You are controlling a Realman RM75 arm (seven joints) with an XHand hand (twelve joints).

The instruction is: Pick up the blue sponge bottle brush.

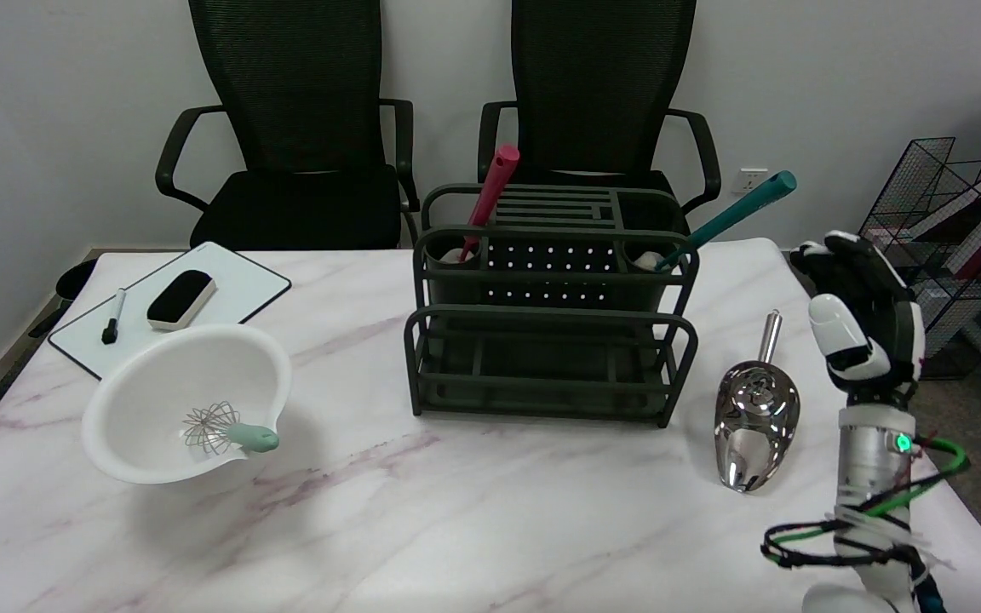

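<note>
- Blue sponge bottle brush (pixel 733 214): head down in the right-hand cup of the dark rack (pixel 550 375); handle slants up and right.
- Right hand (pixel 863 328): holds nothing, fingers loosely curled, just right of and below the handle tip.
- Steel scoop (pixel 754 419): lies on the table between rack and hand.

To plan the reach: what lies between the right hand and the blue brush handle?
In the head view, only air: right hand, blue brush handle.
</note>
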